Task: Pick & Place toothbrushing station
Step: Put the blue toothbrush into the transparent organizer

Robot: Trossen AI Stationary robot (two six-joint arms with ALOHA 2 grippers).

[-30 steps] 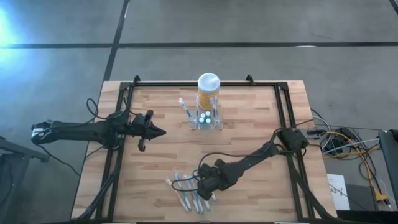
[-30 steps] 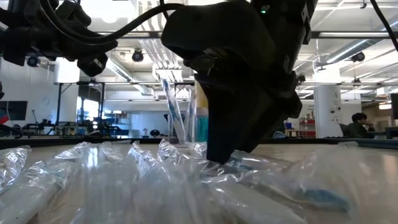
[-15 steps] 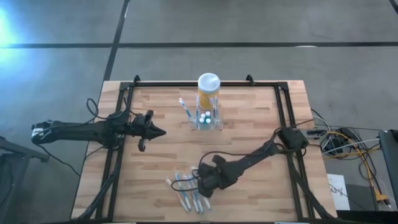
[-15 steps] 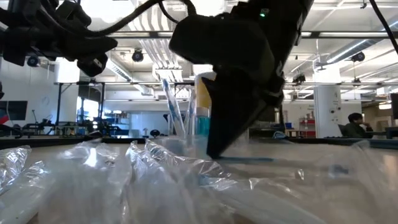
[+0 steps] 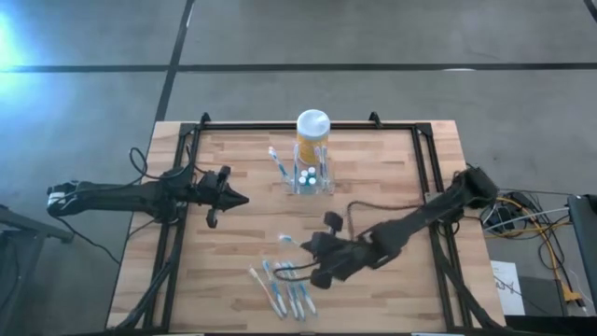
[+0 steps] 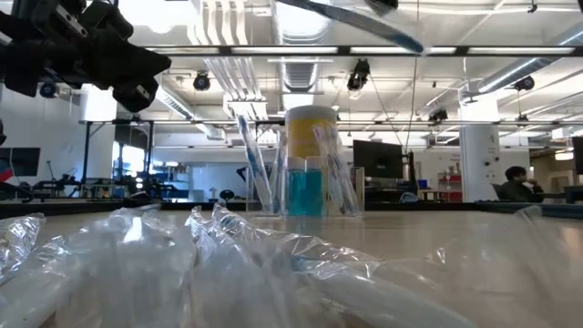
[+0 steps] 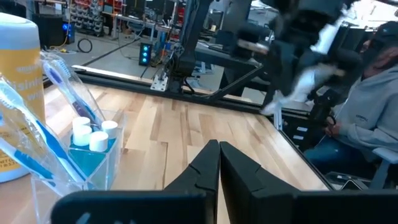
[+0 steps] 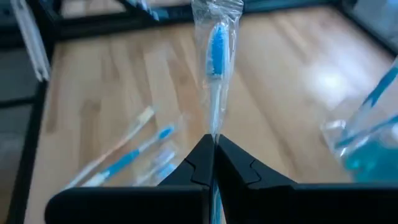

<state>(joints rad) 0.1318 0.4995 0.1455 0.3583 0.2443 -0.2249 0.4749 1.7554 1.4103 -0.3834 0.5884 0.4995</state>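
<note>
— While the overhead camera shows only a dark right gripper (image 5: 314, 259) above the wrapped brushes (image 5: 284, 287), what does its wrist camera add?
— Its fingers pinched tight on a wrapped toothbrush (image 8: 214, 59), blue head up inside clear film.
— And the toothbrushing station (image 5: 311, 177)?
— At the table's (image 5: 373, 177) far middle, touching the yellow jar (image 5: 312, 133); the low camera shows blue liquid and brushes standing in its slots.
— The left gripper (image 5: 238, 197)?
— Clenched on nothing, hovering left of the station.
</note>
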